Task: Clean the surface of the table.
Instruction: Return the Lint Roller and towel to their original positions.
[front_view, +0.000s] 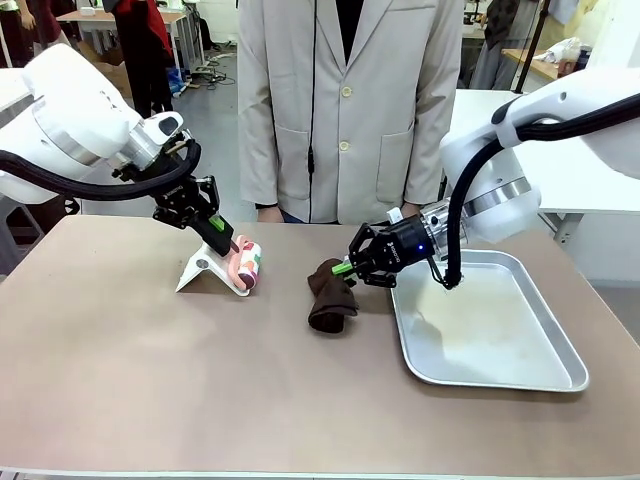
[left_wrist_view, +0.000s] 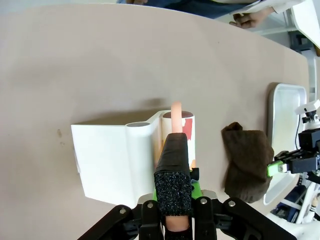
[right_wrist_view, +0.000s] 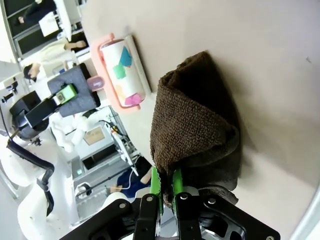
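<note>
Left gripper (front_view: 222, 236) jaws clamp the lint roller (front_view: 246, 266) handle; right gripper (front_view: 343, 268) jaws pinch the brown cloth (front_view: 330, 297) on the desk (front_view: 200, 380).

On the table (front_view: 150, 380), a lint roller (front_view: 246, 266) sits left of the middle, in its stand (front_view: 205, 270). The left gripper (front_view: 226, 240) is pinched on the roller's handle from above. Just right of the roller lies a cloth (front_view: 330, 298). The right gripper (front_view: 343, 268) is pinched on the cloth's top edge. A tray (front_view: 540, 370) lies right of the cloth. A person (front_view: 340, 100) stands at the far side.
</note>
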